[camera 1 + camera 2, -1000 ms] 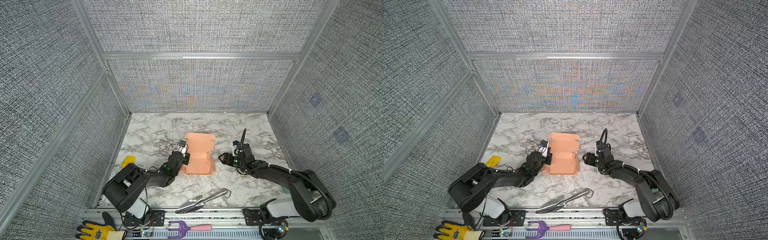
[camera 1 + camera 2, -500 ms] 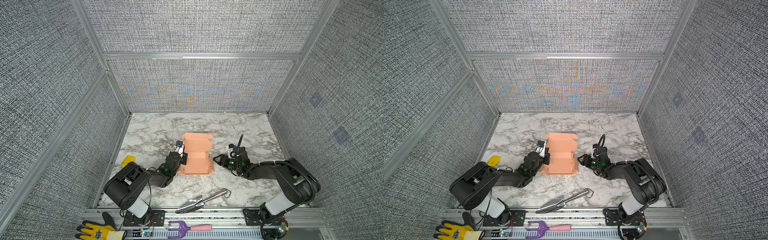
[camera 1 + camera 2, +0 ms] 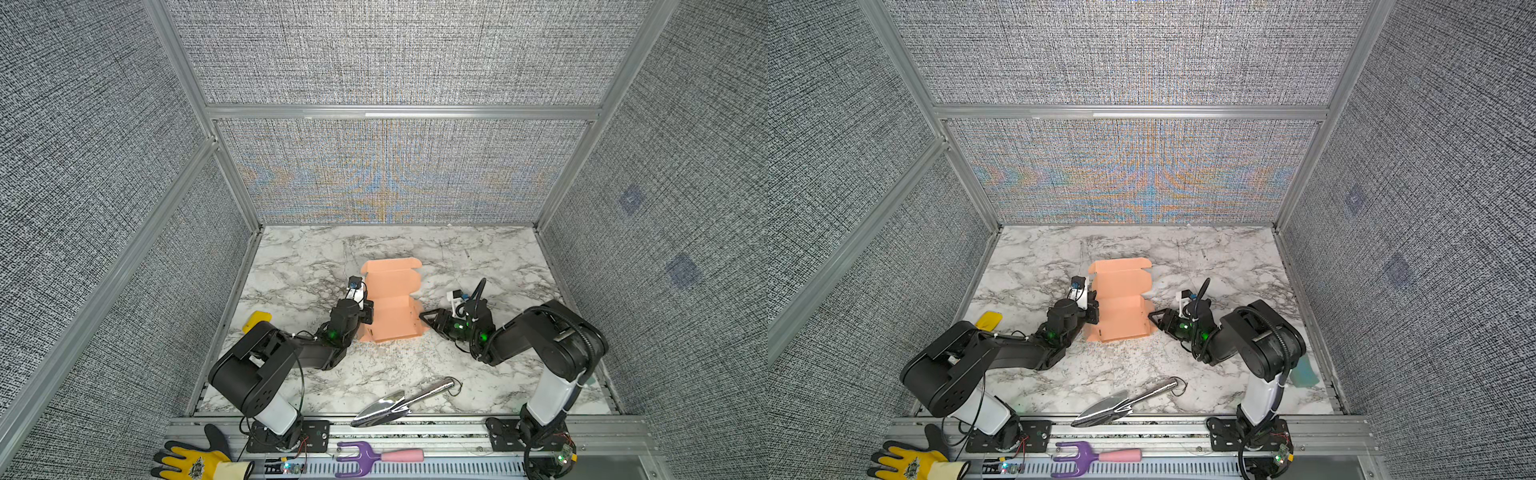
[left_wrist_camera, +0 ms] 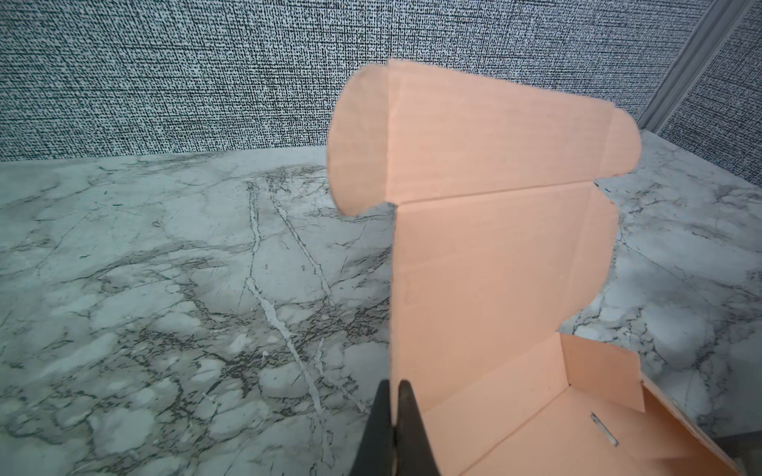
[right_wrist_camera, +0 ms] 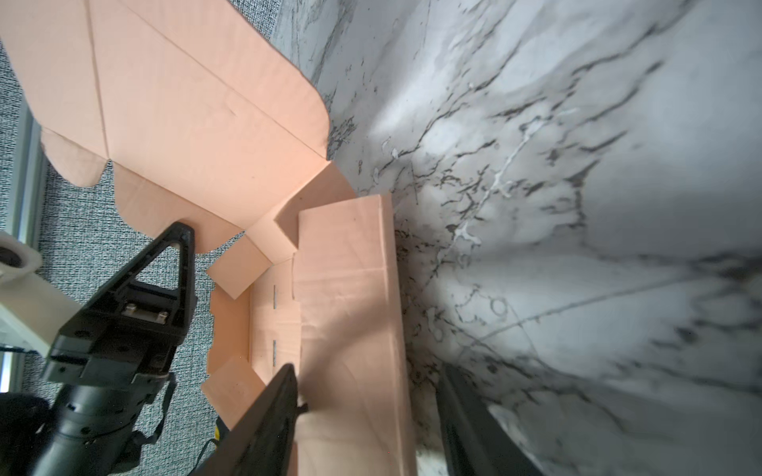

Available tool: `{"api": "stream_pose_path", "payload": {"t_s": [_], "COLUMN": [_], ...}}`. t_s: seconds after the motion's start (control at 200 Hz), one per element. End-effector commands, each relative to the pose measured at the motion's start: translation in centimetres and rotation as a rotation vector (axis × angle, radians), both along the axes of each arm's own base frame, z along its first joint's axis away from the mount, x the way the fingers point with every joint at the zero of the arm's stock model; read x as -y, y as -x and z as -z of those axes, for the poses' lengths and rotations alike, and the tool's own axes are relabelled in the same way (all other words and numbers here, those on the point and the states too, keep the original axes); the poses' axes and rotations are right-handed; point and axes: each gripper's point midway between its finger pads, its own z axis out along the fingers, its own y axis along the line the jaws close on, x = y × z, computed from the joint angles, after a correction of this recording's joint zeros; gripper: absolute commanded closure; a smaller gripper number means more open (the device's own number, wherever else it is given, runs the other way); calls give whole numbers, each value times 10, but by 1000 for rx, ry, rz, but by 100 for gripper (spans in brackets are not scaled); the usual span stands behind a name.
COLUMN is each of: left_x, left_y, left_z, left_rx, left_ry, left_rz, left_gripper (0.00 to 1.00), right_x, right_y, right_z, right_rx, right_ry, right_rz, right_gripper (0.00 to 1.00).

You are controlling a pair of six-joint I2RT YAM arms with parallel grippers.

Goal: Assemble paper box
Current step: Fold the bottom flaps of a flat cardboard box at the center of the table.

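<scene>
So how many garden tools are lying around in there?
2. A metal trowel lies on the marble table near its front edge; a purple hand fork with a pink handle lies on the metal frame in front. Others might be hidden from view.

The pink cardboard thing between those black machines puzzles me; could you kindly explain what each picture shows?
Those are a left arm and a right arm of one robot on a marble-patterned table inside a grey-walled booth. Both top views come from one camera head looking down; the two close-ups come from cameras on the arms' wrists. The pink piece is a paper box, partly folded, its lid flap standing open. The left end effector is shut, pinching an edge of the box. The right end effector is open, its fingers either side of the opposite side wall. On the table lie a metal trowel and a small yellow item. A purple hand fork and a yellow glove rest on the front rail.
</scene>
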Motion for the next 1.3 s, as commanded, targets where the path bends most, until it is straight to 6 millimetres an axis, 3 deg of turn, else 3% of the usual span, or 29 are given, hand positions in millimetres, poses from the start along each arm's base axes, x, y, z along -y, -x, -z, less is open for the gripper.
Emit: {"api": "stream_pose_path", "payload": {"t_s": [0.0, 0.235, 0.41, 0.79, 1.056, 1.296], "left_x": [5, 11, 9, 9, 18, 14], "left_y": [1, 15, 33, 44, 48, 56], "left_z": [-2, -7, -23, -32, -36, -39], "left_rx": [7, 58, 161, 207, 222, 248], "left_ry": [16, 41, 90, 103, 118, 131], "left_rz": [28, 112, 171, 213, 265, 278], "left_gripper": [100, 100, 100, 100, 100, 100], "right_x": [-4, -9, -11, -10, -8, 2], "right_y": [-4, -9, -7, -12, -3, -3], "right_z": [-5, -20, -29, -43, -34, -34], "right_rx": [-14, 28, 43, 75, 65, 102], "right_ry": [-54, -93, -148, -121, -87, 57], "right_rz": [5, -7, -11, -21, -26, -29], "right_gripper": [46, 50, 49, 36, 36, 36]}}
